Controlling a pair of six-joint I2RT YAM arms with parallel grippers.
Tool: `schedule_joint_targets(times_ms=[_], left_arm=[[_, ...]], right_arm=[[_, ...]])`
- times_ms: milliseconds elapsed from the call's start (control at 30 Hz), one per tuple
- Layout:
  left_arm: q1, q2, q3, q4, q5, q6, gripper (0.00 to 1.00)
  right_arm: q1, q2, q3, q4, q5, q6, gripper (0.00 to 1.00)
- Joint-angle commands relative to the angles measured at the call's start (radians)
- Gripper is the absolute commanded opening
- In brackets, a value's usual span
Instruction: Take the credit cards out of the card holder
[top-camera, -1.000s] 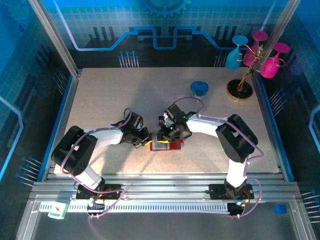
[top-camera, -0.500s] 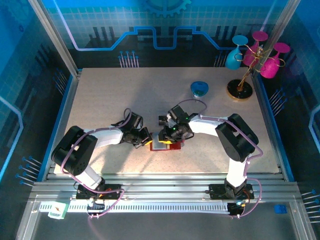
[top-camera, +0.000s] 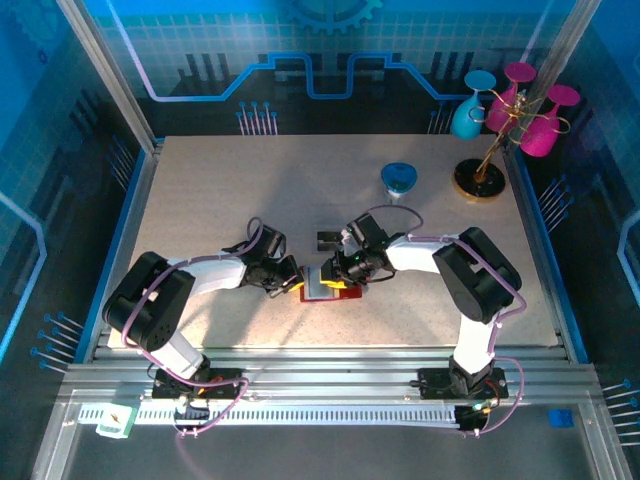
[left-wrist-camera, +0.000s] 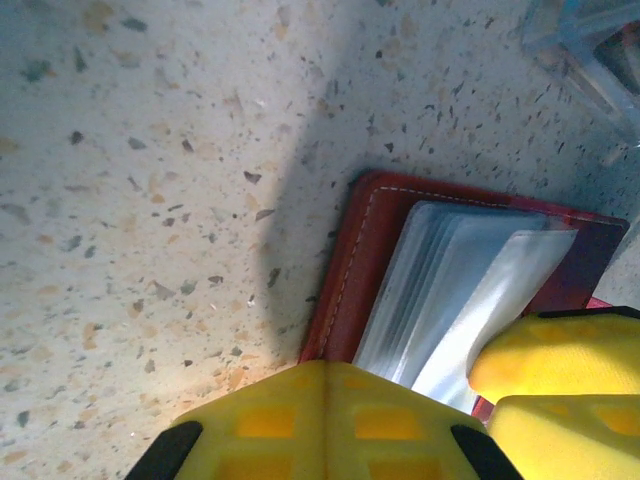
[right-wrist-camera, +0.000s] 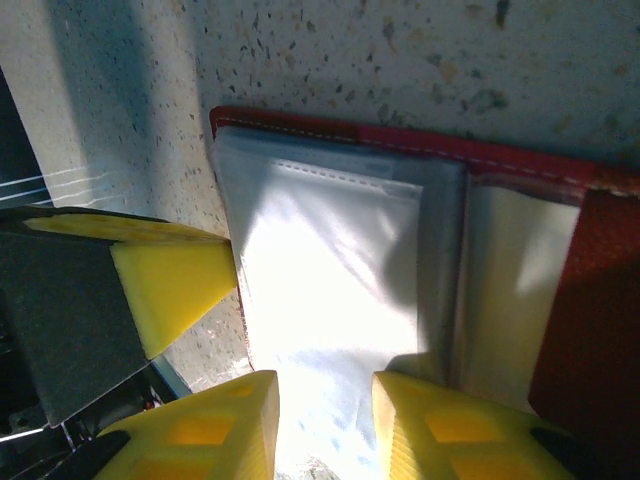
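The red card holder (top-camera: 345, 293) lies open on the table between my two grippers, its grey see-through pockets (right-wrist-camera: 330, 280) facing up. My left gripper (top-camera: 293, 282) is shut, its joined tips (left-wrist-camera: 330, 385) resting on the holder's near left edge (left-wrist-camera: 345, 270). My right gripper (right-wrist-camera: 325, 420) hovers open over the bright pocket sheet, one finger on each side of it and gripping nothing. A pale cream card-like sheet (right-wrist-camera: 510, 290) shows in the right-hand pocket. I cannot make out the credit cards clearly.
A small dark flat rectangle (top-camera: 327, 239) lies on the table just behind the holder. A clear plastic thing (left-wrist-camera: 585, 40) sits beyond the holder. A blue dish (top-camera: 400, 178) and a stand with pink and teal glasses (top-camera: 490, 150) are at the back right.
My right gripper has drawn back to the right along the holder and its jaws have widened a little, uncovering the dark rectangle. The left gripper has stayed put.
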Motion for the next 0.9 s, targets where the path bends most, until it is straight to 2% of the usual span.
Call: schedule_joint_targets(times_ms=[0, 233, 433, 867], left_arm=[[-0.005, -0.012, 0.013, -0.049, -0.019, 0.025, 0.08], [-0.010, -0.080, 0.039, -0.030, -0.014, 0.021, 0.20], [-0.039, -0.068, 0.073, -0.010, 0.009, 0.013, 0.30], [-0.055, -0.020, 0.079, 0.009, 0.016, -0.009, 0.32]], right_arm=[[-0.017, -0.009, -0.042, 0.040, -0.011, 0.032, 0.32], [-0.032, -0.001, -0.102, 0.133, -0.047, 0.066, 0.31], [-0.045, 0.000, -0.118, 0.150, -0.062, 0.067, 0.31], [-0.054, -0.012, -0.126, 0.140, -0.060, 0.059, 0.30]])
